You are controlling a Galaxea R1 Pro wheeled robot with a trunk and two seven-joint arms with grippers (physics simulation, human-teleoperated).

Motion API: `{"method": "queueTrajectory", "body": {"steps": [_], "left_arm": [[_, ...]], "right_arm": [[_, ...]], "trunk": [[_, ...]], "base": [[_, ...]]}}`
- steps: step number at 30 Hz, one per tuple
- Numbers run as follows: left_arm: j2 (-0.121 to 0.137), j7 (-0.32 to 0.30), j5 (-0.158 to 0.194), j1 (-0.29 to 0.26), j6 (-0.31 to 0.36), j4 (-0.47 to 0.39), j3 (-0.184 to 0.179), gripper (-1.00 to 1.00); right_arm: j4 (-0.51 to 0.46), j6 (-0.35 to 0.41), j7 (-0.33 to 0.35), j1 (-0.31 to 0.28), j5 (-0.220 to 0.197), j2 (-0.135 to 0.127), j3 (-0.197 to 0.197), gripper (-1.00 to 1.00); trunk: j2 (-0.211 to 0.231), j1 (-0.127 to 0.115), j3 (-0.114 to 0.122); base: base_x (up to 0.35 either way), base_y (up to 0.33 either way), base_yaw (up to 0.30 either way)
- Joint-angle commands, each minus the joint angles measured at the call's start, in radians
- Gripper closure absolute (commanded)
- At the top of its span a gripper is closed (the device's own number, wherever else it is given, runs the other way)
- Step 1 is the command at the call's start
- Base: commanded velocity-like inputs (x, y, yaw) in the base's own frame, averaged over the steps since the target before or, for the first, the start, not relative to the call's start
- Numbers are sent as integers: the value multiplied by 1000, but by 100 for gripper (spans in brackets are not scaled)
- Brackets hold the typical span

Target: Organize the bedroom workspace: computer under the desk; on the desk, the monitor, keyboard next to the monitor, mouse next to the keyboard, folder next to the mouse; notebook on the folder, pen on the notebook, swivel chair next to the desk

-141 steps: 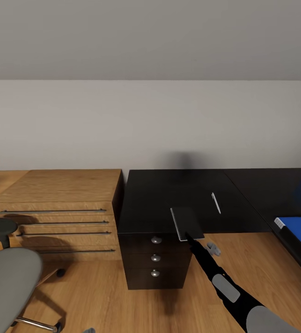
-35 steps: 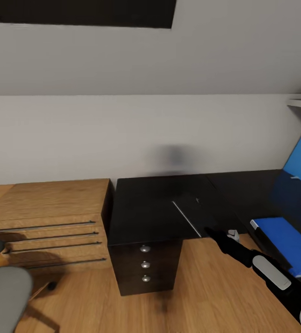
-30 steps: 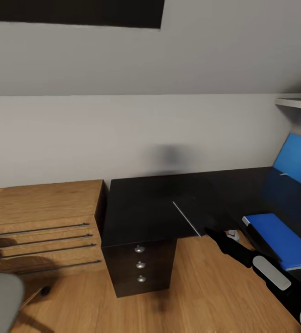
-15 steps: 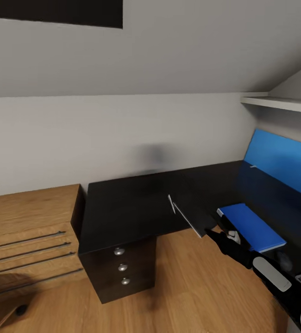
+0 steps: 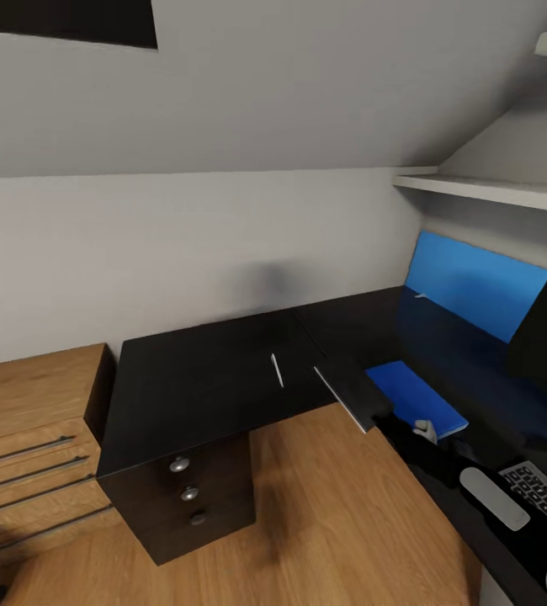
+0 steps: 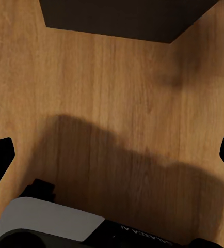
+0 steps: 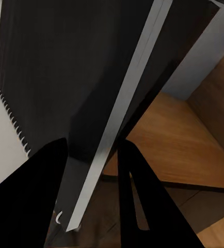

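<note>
Overhead sloped ceiling (image 5: 307, 76), glossy black desk (image 5: 442, 353), wood floor (image 5: 332, 505)

Grey notebook (image 5: 347, 390) tilted, held aloft — blue folder (image 5: 416, 397) flat on desk (image 5: 467, 358).

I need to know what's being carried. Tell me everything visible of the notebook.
The notebook is thin, rectangular and dark grey with a paler edge; the right wrist view shows wire spiral binding along one side. The right gripper is shut on one end, a finger on each face. It hangs tilted over the desk's front edge, near the folder.
</note>
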Motion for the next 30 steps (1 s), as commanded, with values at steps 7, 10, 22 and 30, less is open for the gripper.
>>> {"method": "queueTrajectory", "body": {"steps": [7, 10, 22, 30], "left_arm": [[0, 4, 11, -1, -5, 0, -6, -100], [-13, 4, 6, -1, -7, 0, -11, -100], [-25, 4, 6, -1, -7, 0, -11, -100], [-26, 4, 6, -1, -7, 0, -11, -100]], "right_arm": [[20, 7, 102, 11, -8, -10, 2, 100], [38, -11, 83, 17, -4, 7, -1, 100], [79, 2, 128, 17, -9, 24, 10, 100], [79, 5, 132, 17, -11, 25, 7, 100]], "trunk": [[-1, 0, -1], [-1, 0, -1], [-1, 0, -1], [-1, 0, -1]], "base": [[0, -3, -10], [0, 0, 0], [0, 0, 0], [0, 0, 0]]}}
